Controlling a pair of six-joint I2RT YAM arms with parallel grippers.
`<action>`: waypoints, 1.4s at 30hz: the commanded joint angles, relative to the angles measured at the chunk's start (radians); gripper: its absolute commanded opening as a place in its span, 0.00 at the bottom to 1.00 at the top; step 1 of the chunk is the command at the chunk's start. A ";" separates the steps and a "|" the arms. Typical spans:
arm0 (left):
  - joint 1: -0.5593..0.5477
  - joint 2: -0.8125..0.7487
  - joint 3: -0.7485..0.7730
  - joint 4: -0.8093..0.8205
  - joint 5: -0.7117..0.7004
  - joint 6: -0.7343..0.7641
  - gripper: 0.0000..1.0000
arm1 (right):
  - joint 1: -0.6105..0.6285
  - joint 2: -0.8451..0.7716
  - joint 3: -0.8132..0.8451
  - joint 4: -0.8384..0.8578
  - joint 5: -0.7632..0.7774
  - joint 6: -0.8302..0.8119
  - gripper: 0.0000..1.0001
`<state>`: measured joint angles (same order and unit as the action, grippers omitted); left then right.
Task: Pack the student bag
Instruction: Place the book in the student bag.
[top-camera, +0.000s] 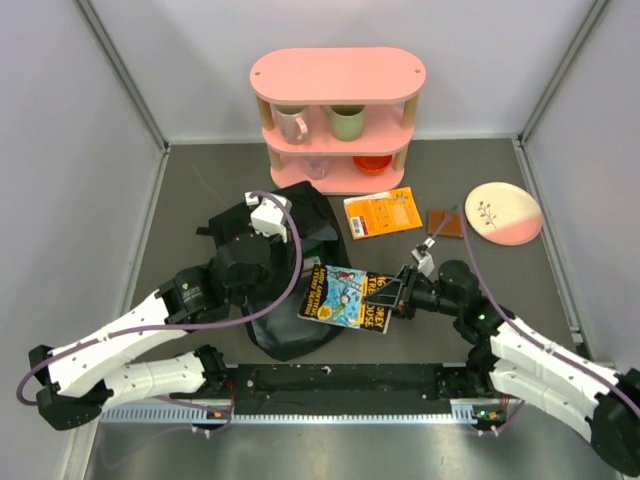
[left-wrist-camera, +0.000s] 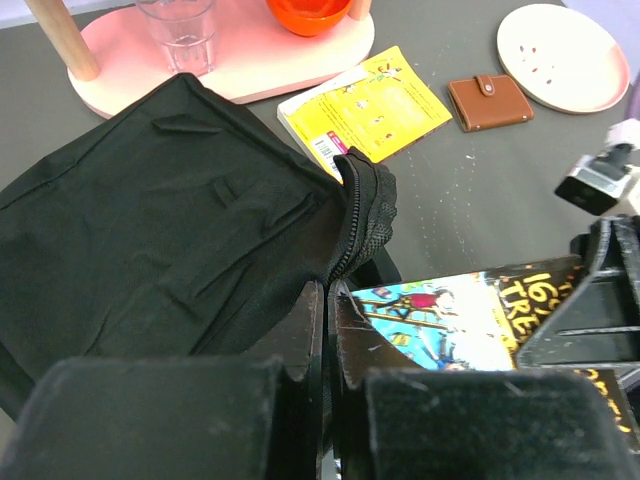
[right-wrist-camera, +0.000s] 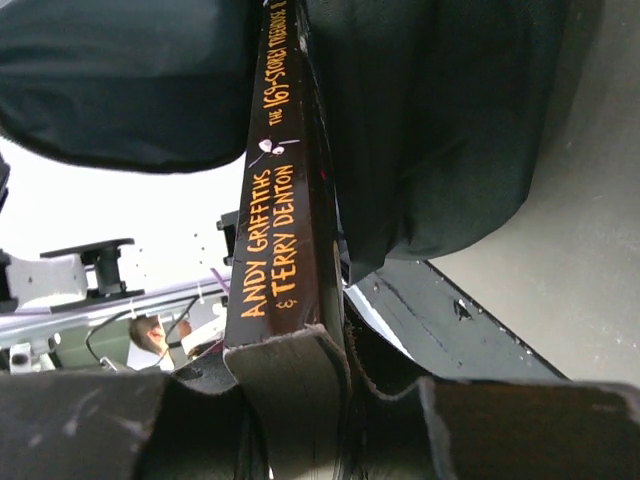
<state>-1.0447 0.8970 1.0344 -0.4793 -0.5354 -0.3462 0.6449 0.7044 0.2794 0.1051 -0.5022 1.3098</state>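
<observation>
Left of centre on the grey desk (top-camera: 190, 190), the floppy black fabric student bag (top-camera: 290, 335) lies just below the pink two-tier shelf (top-camera: 337, 75). The left tool (left-wrist-camera: 328, 300) is clenched on the bag's zipper edge. The right tool (top-camera: 388, 292) grasps a colourful paperback book (top-camera: 340, 295) by its right edge. The book's left end rests against the bag's opening.
</observation>
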 joint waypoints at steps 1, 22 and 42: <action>0.000 -0.030 0.052 0.107 0.032 -0.013 0.00 | 0.067 0.133 0.102 0.250 0.094 0.046 0.00; 0.002 -0.070 0.079 0.050 0.147 0.019 0.00 | 0.350 0.694 0.470 0.374 0.865 0.158 0.00; 0.012 -0.073 0.064 0.016 0.133 0.004 0.00 | 0.449 1.077 0.595 0.370 1.009 0.123 0.73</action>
<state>-1.0336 0.8532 1.0649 -0.5549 -0.4068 -0.3229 1.0855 1.8042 0.8959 0.4042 0.5446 1.5143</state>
